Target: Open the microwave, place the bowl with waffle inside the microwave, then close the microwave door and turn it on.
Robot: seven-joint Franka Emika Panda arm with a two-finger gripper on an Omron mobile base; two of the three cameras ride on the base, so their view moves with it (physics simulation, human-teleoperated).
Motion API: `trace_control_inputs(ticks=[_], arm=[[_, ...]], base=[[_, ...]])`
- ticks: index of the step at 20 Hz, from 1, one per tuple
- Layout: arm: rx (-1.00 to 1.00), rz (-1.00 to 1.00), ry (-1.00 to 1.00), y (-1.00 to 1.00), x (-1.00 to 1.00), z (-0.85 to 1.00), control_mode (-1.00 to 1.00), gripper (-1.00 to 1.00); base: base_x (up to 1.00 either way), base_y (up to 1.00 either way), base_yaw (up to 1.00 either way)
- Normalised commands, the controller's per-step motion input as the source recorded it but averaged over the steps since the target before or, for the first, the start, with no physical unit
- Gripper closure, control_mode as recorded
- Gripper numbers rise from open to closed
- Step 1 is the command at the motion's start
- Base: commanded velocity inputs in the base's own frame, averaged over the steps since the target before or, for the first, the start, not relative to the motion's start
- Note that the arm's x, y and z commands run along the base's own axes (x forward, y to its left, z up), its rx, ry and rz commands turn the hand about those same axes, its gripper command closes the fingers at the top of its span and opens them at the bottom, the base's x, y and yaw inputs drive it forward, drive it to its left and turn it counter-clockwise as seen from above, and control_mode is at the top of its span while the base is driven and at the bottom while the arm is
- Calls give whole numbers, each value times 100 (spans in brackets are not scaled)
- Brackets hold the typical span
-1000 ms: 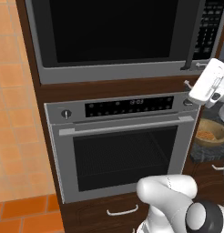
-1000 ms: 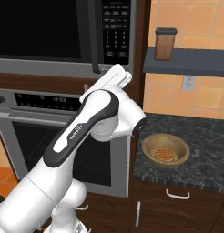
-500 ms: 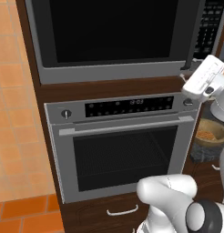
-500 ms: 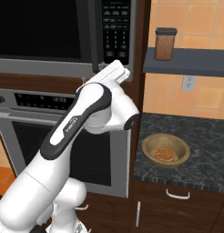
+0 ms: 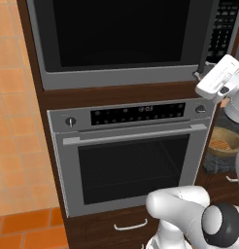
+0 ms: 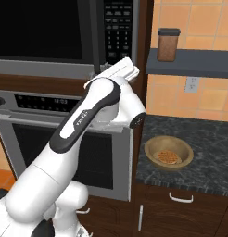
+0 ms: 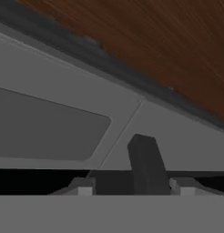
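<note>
**Gripper at the foot of the microwave door handle, door not yet opened**

The white arm's two-finger gripper (image 7: 132,185) sat at the lower right corner of the wide black glass microwave door (image 5: 111,34), its fingertips (image 7: 82,185) standing apart on either side of the dark vertical bar handle (image 7: 145,166), presumably so that closing on the bar would let the arm pull the door open; no firm clamp on the bar could be seen. The large silver-grey built-in microwave (image 6: 65,69) was shut above the grey oven with round knobs (image 5: 131,160). The round tan wooden-looking bowl holding a waffle (image 6: 168,152) waited on the dark speckled counter (image 6: 208,157) right of the oven, near at hand for loading. The keypad panel (image 6: 118,28) and oven display carried marks too small to read.
</note>
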Motion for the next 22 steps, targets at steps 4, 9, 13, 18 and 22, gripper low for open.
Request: trace_control_inputs(ticks=[4, 9, 13, 18, 22], arm=[[0, 6, -9, 51, -36, 0, -100, -100], [-1, 18, -10, 63, -59, 0, -100, 100], [0, 22, -9, 11, -98, 0, -100, 100], [-9, 36, -13, 0, -100, -9, -100, 100], [-10, 38, -8, -16, -100, -21, -100, 100]], base=[[0, 0, 0], [0, 0, 0], [0, 0, 0], [0, 0, 0], [0, 0, 0]])
